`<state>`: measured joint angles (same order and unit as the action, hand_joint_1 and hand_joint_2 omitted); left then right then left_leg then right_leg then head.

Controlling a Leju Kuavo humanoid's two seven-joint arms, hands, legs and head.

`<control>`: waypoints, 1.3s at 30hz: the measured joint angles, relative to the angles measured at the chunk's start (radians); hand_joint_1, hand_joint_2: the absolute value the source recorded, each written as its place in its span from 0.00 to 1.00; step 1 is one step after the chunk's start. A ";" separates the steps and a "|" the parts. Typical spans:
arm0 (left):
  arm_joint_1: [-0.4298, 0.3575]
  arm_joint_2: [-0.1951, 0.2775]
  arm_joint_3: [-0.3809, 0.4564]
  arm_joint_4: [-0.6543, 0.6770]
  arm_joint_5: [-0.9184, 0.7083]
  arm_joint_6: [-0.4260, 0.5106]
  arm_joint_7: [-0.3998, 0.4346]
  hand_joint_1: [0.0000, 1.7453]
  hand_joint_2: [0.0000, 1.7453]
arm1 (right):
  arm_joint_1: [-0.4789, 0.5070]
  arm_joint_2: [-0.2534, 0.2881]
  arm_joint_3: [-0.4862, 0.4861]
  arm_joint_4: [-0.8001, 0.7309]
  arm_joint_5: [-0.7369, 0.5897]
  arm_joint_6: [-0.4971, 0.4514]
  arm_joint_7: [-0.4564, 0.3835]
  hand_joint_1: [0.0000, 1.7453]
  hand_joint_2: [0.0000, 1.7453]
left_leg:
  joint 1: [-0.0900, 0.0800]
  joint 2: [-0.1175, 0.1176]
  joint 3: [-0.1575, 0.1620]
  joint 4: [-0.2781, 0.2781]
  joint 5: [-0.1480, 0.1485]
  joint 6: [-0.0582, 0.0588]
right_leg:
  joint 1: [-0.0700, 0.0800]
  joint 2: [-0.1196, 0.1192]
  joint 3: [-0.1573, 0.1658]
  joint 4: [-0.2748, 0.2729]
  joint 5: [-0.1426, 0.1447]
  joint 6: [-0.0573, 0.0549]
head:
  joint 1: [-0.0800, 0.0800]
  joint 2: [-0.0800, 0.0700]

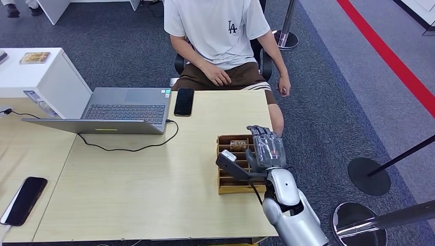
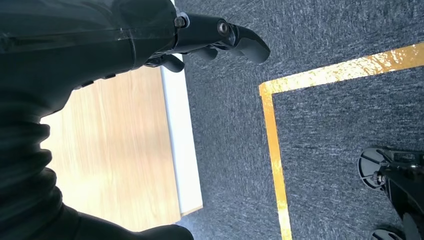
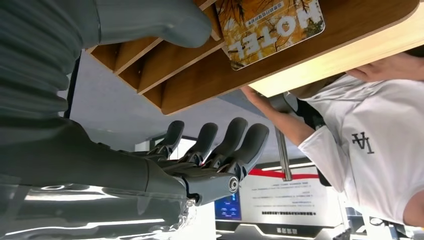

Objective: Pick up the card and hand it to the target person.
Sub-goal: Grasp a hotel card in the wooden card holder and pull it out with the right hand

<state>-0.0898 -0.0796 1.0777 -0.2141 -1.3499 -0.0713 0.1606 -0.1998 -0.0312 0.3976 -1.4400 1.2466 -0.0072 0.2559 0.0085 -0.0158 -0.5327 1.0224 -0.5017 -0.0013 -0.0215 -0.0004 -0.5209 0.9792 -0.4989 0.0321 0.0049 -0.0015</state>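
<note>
At the middle of the right edge of the pale wooden tabletop (image 1: 154, 184), the right robot hand (image 1: 267, 146) hovers over a slotted wooden card holder (image 1: 229, 174). Its fingers (image 3: 235, 142) are stretched out side by side, slightly curled, and the thumb (image 3: 165, 22) sits apart from them beside the wooden dividers; the hand holds nothing. The card (image 1: 239, 144), printed in orange and yellow with the word "HOTEL", stands in a far slot of the holder, just beside the fingertips but not touching them as far as the wrist view shows.

The left robot hand (image 2: 215, 37) hangs beyond the table edge above grey carpet (image 2: 340, 150) marked with a yellow line (image 2: 272, 130). Its dark fingers look loosely curled with nothing in them, though much of the hand is in shadow.

At the near left edge of the tabletop lies a black phone (image 1: 24, 200). Farther back, an open grey laptop (image 1: 118, 110) sits with a black cable (image 1: 128, 146) trailing from it, and a second black phone (image 1: 184, 101) lies just to its right.

Beyond the far edge, a person (image 1: 220, 36) in a white T-shirt and brown shorts sits in a chair facing the table, one hand (image 1: 220, 77) resting on the lap.
</note>
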 joint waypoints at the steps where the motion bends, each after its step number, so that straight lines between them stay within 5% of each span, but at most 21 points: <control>1: 0.000 0.000 0.000 0.000 0.000 0.000 0.001 0.00 1.00 | 0.000 0.000 0.001 0.001 -0.003 0.000 0.000 0.42 1.00 | 0.000 0.000 0.000 0.000 0.000 0.000 | 0.000 0.000 0.000 0.000 0.000 0.000 | 0.000 0.000; 39: 0.000 -0.005 0.000 0.000 0.000 -0.002 0.008 0.00 1.00 | -0.075 0.021 0.074 0.070 -0.050 0.006 -0.007 0.50 1.00 | 0.000 0.000 0.000 0.000 0.000 0.000 | 0.000 0.000 0.000 0.000 0.000 0.000 | 0.000 0.000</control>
<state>-0.0898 -0.0845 1.0776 -0.2140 -1.3500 -0.0729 0.1686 -0.2751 -0.0102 0.4721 -1.3700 1.1962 -0.0015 0.2493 0.0085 -0.0159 -0.5329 1.0224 -0.5016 -0.0013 -0.0214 -0.0004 -0.5210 0.9793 -0.4989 0.0321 0.0050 -0.0015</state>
